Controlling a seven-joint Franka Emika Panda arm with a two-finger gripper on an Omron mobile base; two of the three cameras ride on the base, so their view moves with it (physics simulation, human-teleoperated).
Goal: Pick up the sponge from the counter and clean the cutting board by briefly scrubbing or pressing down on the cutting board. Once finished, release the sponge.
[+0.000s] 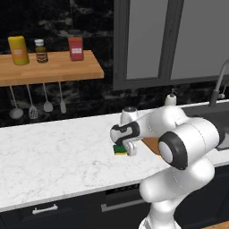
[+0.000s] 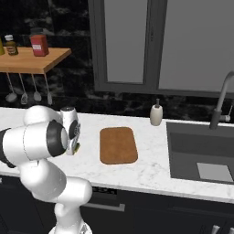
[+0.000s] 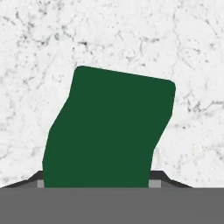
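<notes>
Gripper is sitting low over sponge on counter, just left of board. Jaw state: can't tell, tips hidden. Pickup unconfirmed; scrub & release are pending.

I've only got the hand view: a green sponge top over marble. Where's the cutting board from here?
Observer: In the right base view the cutting board lies flat on the counter. It is to the right of the sponge, with a strip of bare marble between them.
Operator: Is the sponge off the counter yet?
Observer: It doesn't look so. In the left base view the sponge sits at counter level with its yellow side showing, and the gripper is down over it. I cannot tell whether the fingers have closed.
</notes>
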